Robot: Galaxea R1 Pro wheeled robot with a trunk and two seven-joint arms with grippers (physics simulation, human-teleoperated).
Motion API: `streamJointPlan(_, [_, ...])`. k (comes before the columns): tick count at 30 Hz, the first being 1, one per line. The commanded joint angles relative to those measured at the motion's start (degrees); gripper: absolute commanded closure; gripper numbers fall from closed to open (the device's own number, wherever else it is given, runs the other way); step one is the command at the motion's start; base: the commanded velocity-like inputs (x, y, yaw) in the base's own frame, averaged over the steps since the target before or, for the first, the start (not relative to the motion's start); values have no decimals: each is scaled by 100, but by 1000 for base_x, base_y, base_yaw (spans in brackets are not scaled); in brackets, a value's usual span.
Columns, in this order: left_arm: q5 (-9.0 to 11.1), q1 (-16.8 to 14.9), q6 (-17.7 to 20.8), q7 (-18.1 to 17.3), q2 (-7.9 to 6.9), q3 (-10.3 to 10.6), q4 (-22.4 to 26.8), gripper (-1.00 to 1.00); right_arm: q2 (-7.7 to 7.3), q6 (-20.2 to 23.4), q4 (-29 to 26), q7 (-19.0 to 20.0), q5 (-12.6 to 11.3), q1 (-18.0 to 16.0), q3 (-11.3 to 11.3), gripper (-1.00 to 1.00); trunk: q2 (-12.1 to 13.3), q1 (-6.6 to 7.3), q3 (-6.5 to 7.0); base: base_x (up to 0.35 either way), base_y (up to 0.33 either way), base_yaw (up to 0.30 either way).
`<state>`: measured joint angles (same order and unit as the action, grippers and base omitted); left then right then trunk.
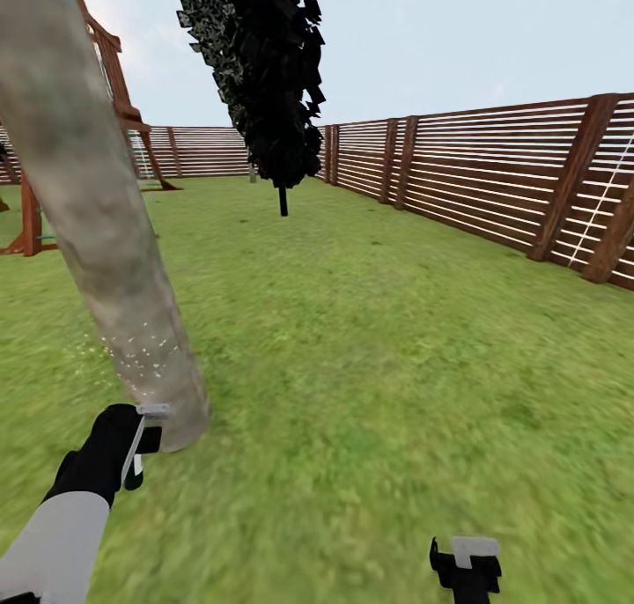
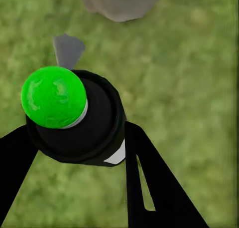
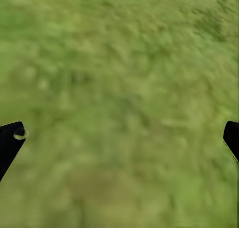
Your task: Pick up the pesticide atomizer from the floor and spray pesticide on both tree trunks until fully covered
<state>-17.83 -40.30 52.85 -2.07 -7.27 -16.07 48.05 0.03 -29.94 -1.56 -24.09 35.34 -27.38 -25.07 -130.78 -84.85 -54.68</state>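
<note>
The left gripper [image 2: 74,138] has its jaws pinching the pesticide atomizer [image 2: 74,118] around its body, a small, rigid, probably light bottle best held there, nozzle facing the tree trunk [image 1: 106,234] just ahead; the right gripper [image 3: 119,138] is spread empty.

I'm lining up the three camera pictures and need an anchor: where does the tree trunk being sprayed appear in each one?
Head view: the tree trunk leans from upper left down to the grass, white spray specks near its base, just above the left gripper.
Left wrist view: its base sits at the top edge, beyond the pesticide atomizer.
Right wrist view: not in it.
Shared landmark: the grass.
</note>
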Motion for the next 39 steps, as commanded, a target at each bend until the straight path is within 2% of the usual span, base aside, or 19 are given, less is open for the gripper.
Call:
streamJointPlan(1, [-33,-4,-55,-18,0,-17,-19,100,-1,-12,7,-25,61,-4,-41,-100,-2,-1,-5,220,-213,11])
streamJointPlan(3, [-29,-2,-265,177,-13,-42,-61,100,-3,-12,7,-25,61,-4,-41,-100,-2,-1,-5,222,-212,2])
streamJointPlan(8, [-2,6,-301,354,-29,-46,-133,100,-12,-12,7,-32,54,-4,-49,-100,-2,-1,-5,219,-212,0])
streamJointPlan(26, [43,5,-293,339,10,-38,-138,100,-3,-9,11,-25,61,-4,-41,-100,-2,-1,-5,32,-277,249])
streamJointPlan(30, [35,5,-293,339,95,-51,-131,100,-1,-5,13,-25,61,-4,-41,-100,-2,-1,-5,1,-285,279])
streamJointPlan(39, [34,5,-301,339,125,-55,-129,100,6,-3,11,-25,61,-4,-41,-100,-2,-1,-5,123,-271,214])
